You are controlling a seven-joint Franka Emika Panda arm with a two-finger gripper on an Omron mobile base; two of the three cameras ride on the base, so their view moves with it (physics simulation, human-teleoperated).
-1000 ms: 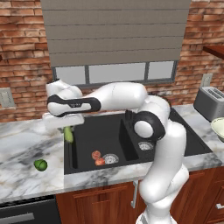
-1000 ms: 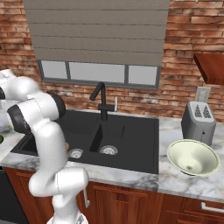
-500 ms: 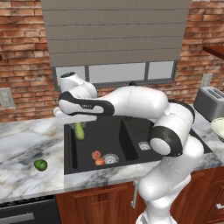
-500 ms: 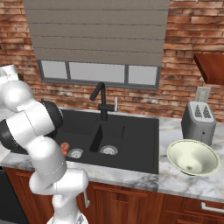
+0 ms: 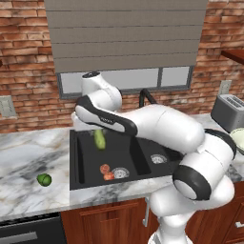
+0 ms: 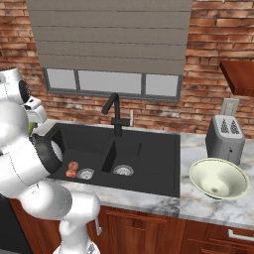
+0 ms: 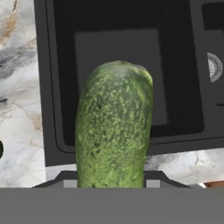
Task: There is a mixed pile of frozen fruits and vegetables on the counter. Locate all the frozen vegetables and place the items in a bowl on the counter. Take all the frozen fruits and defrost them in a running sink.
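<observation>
Black sink [image 5: 90, 157] and faucet [image 6: 114, 113] separate cucumber [image 7: 114, 127] from bowl [image 6: 219, 179].

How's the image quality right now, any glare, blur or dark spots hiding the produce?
Left base view: even light, no glare; the two fruits read clearly against the black sink, and the round green item casts a soft shadow on the counter. Hand view: the cucumber is close and slightly soft. Right base view: the bowl is sharp.

Faucet [image 6: 113, 115] behind the sink [image 6: 149, 163] — open room above the basins

Kitchen: sink [image 6: 119, 158], toaster [image 6: 224, 136], marble counter [image 5: 28, 152]
</observation>
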